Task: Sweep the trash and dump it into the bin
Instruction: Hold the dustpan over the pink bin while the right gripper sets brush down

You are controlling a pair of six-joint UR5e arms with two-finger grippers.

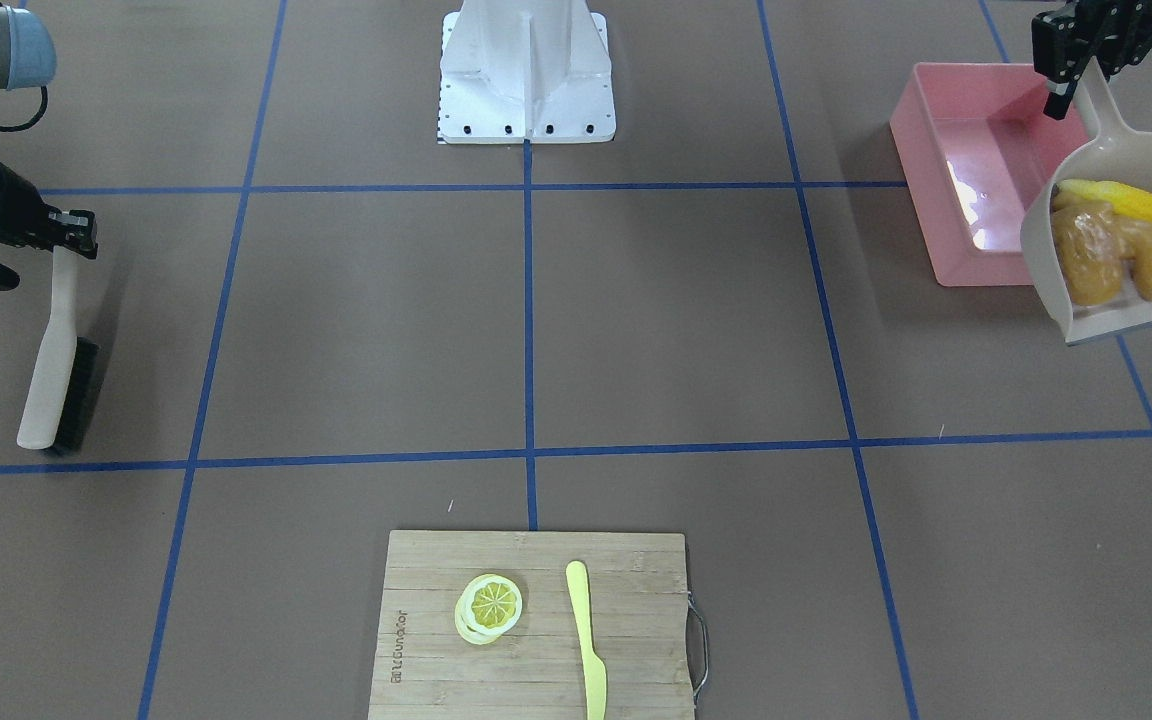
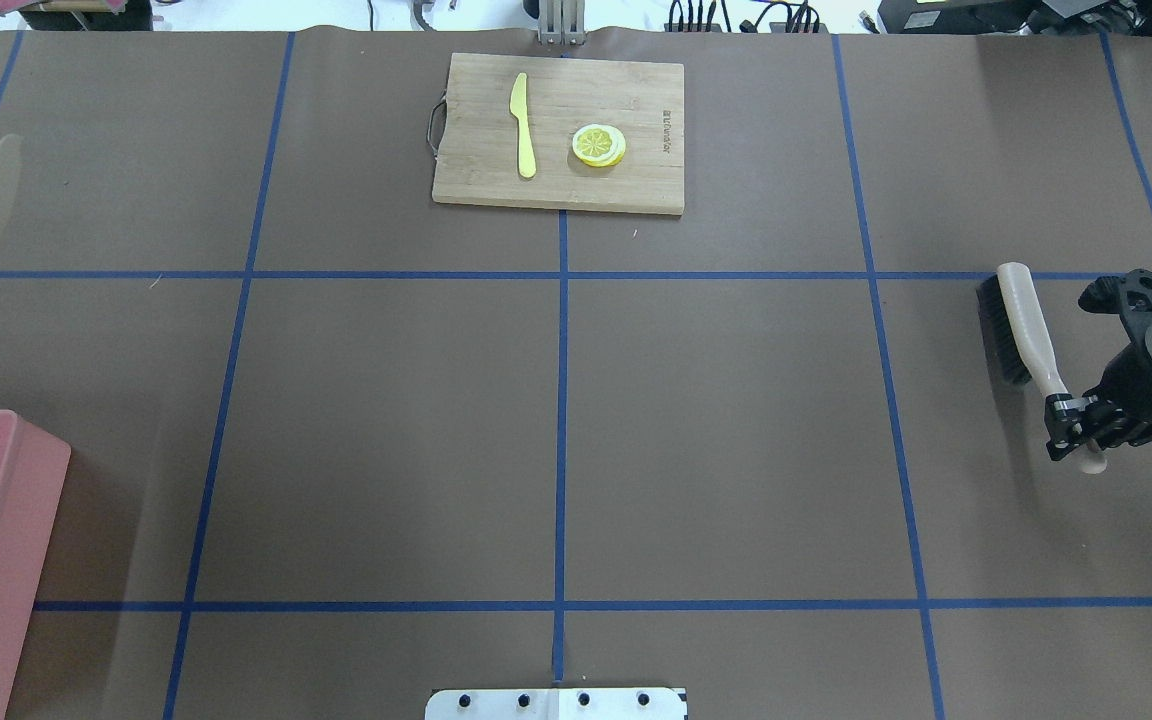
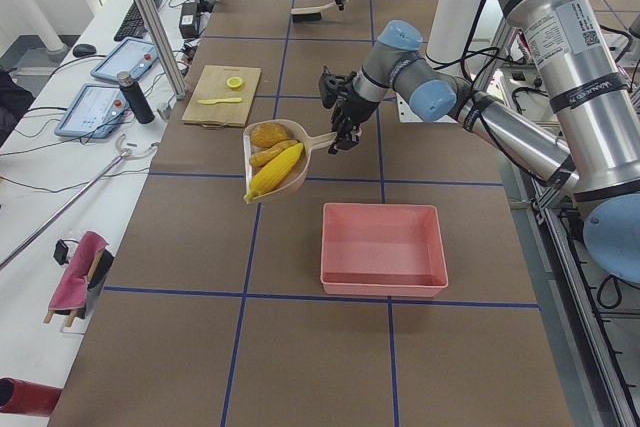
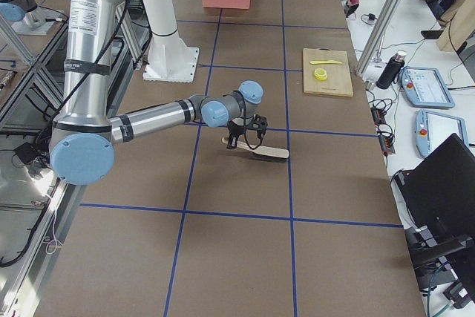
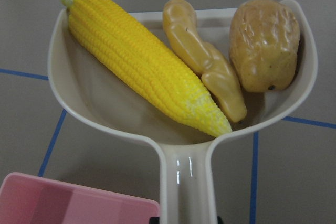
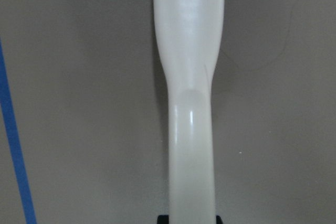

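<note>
My left gripper [image 1: 1066,88] is shut on the handle of the beige dustpan [image 1: 1151,160] and holds it lifted off the table. The pan carries the yellow corn cob [image 5: 142,61], the knobbly ginger root [image 5: 207,61] and the tan potato [image 5: 265,43]. The pink bin [image 3: 383,209] stands on the table beside and below the pan; its corner shows in the left wrist view [image 5: 63,203]. My right gripper [image 2: 1076,430] is shut on the handle of the brush [image 2: 1021,320], which lies low at the table on my right side.
A wooden cutting board [image 2: 636,190] with a lemon slice [image 2: 598,145] and a yellow-green plastic knife [image 2: 522,125] lies at the table's far edge. The white robot base plate [image 1: 526,70] is at the near middle. Blue tape lines cross the brown table.
</note>
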